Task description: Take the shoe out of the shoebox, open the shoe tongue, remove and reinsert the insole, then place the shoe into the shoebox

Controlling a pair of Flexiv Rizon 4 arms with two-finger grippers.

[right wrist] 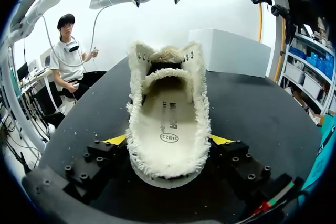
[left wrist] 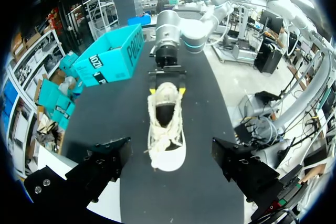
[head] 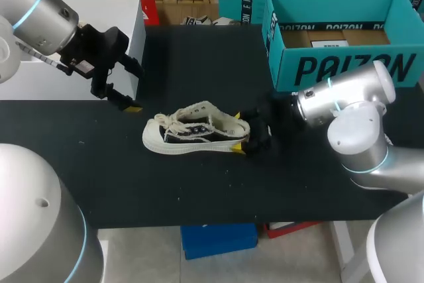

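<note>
A cream, frayed-edge shoe (head: 192, 130) with a dark side panel lies on the black table, toe to the left. My right gripper (head: 237, 132) comes in low from the right and has the heel between its yellow tips. In the right wrist view both fingertips (right wrist: 116, 140) press the heel's sides of the shoe (right wrist: 168, 93), and the printed insole (right wrist: 168, 124) lies inside it. The teal shoebox (head: 338, 67) stands open at the back right. My left gripper (head: 129, 87) hangs open above the table, left of the toe; the left wrist view has the shoe (left wrist: 165, 124) ahead of it.
A white box (head: 99, 44) stands at the back left, just behind my left gripper. The shoebox (left wrist: 107, 59) holds cardboard packing. Bare black tabletop (head: 199, 190) lies in front of the shoe, up to the front edge.
</note>
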